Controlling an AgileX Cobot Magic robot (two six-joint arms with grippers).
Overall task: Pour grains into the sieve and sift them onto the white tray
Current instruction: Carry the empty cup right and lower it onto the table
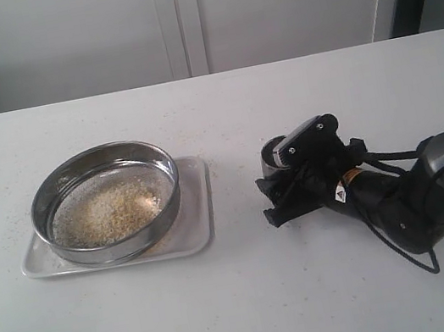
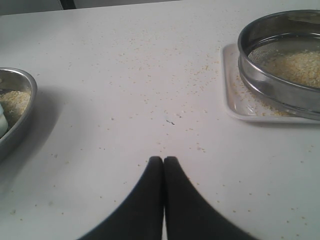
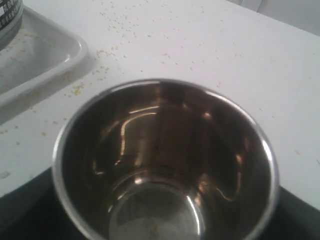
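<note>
The sieve [image 1: 109, 249] stands on the white tray [image 1: 200, 214] at the left of the table. A bed of grains [image 1: 113, 209] lies on its mesh. In the left wrist view the sieve [image 2: 280, 91] overhangs the tray [image 2: 233, 98] and holds grains [image 2: 296, 68]. My left gripper [image 2: 163, 160] is shut and empty, low over bare table and well short of the tray. It does not show in the exterior view. My right gripper [image 1: 275, 184] rests low on the table, right of the tray, shut on a small steel cup [image 1: 275, 156]. The cup [image 3: 165, 155] looks empty, with dark fingers [image 3: 30, 212] beside it.
A steel bowl [image 2: 24, 116] with some grains [image 2: 13, 102] sits at the edge of the left wrist view, away from the sieve. Loose granules [image 2: 165, 75] are scattered on the white table. The tray corner [image 3: 47, 55] and sieve wall [image 3: 9, 17] lie just beyond the cup.
</note>
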